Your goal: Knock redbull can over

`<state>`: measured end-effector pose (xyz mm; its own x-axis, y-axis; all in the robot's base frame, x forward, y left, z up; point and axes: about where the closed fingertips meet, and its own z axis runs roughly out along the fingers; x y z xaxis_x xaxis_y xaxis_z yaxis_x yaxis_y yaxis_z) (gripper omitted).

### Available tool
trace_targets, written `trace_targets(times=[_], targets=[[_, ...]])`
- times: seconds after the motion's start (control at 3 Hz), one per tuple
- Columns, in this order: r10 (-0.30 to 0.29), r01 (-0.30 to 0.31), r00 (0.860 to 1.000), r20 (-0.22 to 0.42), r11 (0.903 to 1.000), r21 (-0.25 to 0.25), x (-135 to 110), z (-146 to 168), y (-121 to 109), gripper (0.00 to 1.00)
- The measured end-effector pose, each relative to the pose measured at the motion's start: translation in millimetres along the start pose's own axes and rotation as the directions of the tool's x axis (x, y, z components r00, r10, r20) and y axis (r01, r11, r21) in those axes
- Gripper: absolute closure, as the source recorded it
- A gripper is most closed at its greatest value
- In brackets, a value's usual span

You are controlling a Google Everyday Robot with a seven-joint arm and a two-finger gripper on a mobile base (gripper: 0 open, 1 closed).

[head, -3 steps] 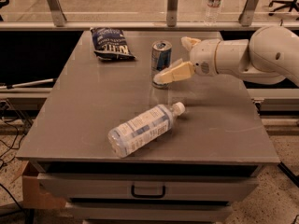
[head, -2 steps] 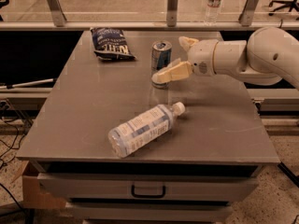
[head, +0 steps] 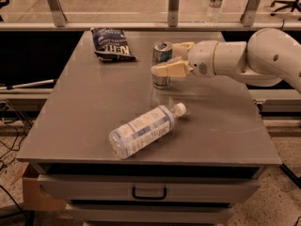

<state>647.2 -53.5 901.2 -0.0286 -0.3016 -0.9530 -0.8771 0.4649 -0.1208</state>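
Observation:
The redbull can (head: 161,53), slim, silver and blue with a shiny top, stands upright on the grey table (head: 84,121) at its back middle. My gripper (head: 166,59) reaches in from the right on a white arm (head: 244,55). It is open. The near finger (head: 170,69) lies across the front of the can at mid height and seems to touch it. The far finger (head: 184,46) is just right of the can's top. The can's middle is hidden by the near finger.
A clear plastic water bottle (head: 143,130) with a white cap lies on its side at the table's front middle. A dark blue snack bag (head: 111,43) lies at the back left. A drawer (head: 148,189) is under the tabletop. A railing runs behind the table.
The gripper has moved left, and its near finger still crosses the front of the can. The can, bottle and bag have not moved.

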Motion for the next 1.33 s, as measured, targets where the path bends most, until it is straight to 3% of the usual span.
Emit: trace_targets(times=[0.33, 0.67, 1.0, 1.33], targets=[[-0.003, 0.003, 1.000, -0.001, 1.0000, -0.003, -1, 0, 1, 0.57], [-0.019, 0.019, 1.000, 0.001, 0.9998, 0.002, -10, -6, -2, 0.89], [-0.065, 0.065, 0.998, -0.002, 0.9977, 0.021, -26, -17, -11, 1.00], [-0.130, 0.131, 0.989, -0.070, 0.9914, 0.003, -37, -27, -21, 1.00]])
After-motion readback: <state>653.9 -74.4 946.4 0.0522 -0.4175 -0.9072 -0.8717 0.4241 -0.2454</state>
